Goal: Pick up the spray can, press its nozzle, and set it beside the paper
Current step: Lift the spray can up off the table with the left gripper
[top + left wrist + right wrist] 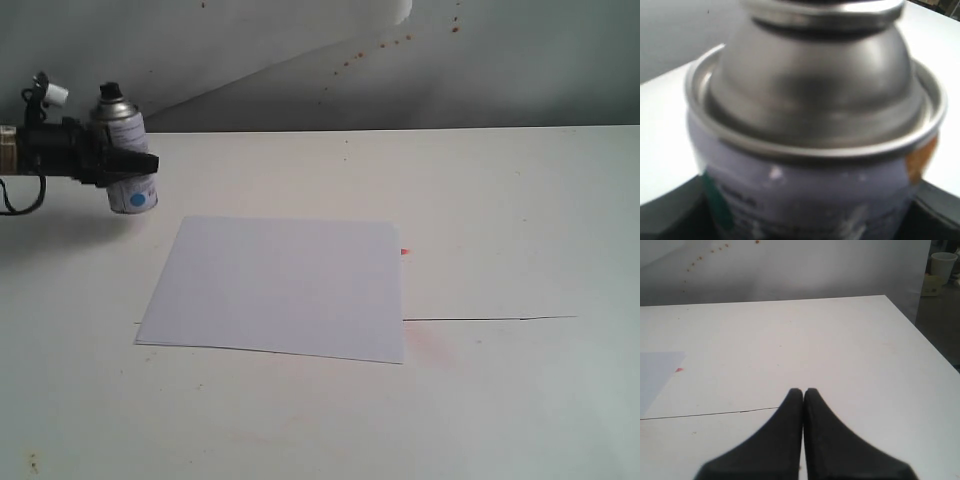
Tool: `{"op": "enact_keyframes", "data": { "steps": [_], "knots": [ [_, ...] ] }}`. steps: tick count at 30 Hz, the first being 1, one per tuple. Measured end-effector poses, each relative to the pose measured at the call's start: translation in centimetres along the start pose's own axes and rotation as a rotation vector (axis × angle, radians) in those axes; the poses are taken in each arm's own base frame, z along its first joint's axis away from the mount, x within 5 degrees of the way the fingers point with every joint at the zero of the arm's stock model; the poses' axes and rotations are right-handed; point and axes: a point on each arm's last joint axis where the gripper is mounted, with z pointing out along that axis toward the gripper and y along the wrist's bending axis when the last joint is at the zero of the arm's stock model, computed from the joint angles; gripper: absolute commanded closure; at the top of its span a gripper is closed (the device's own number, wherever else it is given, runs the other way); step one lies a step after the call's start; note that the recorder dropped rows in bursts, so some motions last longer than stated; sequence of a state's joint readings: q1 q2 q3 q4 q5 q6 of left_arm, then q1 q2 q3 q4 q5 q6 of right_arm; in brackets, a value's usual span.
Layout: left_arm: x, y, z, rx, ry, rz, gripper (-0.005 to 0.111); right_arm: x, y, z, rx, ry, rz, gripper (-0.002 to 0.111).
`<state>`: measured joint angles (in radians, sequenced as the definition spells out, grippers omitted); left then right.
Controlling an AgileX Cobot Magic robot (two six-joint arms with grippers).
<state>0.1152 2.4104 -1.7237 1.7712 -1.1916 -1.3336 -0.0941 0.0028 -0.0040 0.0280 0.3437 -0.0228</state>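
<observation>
Silver spray can (124,127) clamped in left jaws | right jaws closed | paper (280,285) nearby, red speck (405,251) beside it

a big white table (500,200) has a thin dark line (490,319) and a small red spot (405,251) on it. behind it is a grey wall (520,70) with little brown dots (385,43). a white cup (944,262) sits far off past the table.

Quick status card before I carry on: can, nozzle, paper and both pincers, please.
left pincer: shut around spray can mid-body
spray can: upright, beyond the far-left corner of the paper; lifted or not, cannot tell
nozzle: black, on top, nothing touching it
paper: flat on table
right pincer: shut, empty
</observation>
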Motion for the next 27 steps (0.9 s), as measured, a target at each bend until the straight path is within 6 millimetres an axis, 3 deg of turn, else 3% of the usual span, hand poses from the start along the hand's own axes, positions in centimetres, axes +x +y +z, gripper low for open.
{"op": "enact_keyframes", "data": {
  "steps": [7, 14, 20, 27],
  "knots": [
    [-7.2, -3.2, -2.7, -0.031, -0.051, -0.009, 0.107, 0.0, 0.0, 0.0, 0.000, 0.000, 0.000, 0.108],
    [-12.7, -8.4, -1.2, 0.043, -0.070, 0.060, 0.107, 0.0, 0.0, 0.0, 0.000, 0.000, 0.000, 0.108],
    [-14.5, -12.1, 1.6, 0.138, -0.055, 0.088, 0.107, 0.0, 0.0, 0.0, 0.000, 0.000, 0.000, 0.108],
    [-15.1, -15.4, 5.2, 0.223, -0.028, 0.110, 0.107, 0.0, 0.0, 0.0, 0.000, 0.000, 0.000, 0.108]
  ]
}}
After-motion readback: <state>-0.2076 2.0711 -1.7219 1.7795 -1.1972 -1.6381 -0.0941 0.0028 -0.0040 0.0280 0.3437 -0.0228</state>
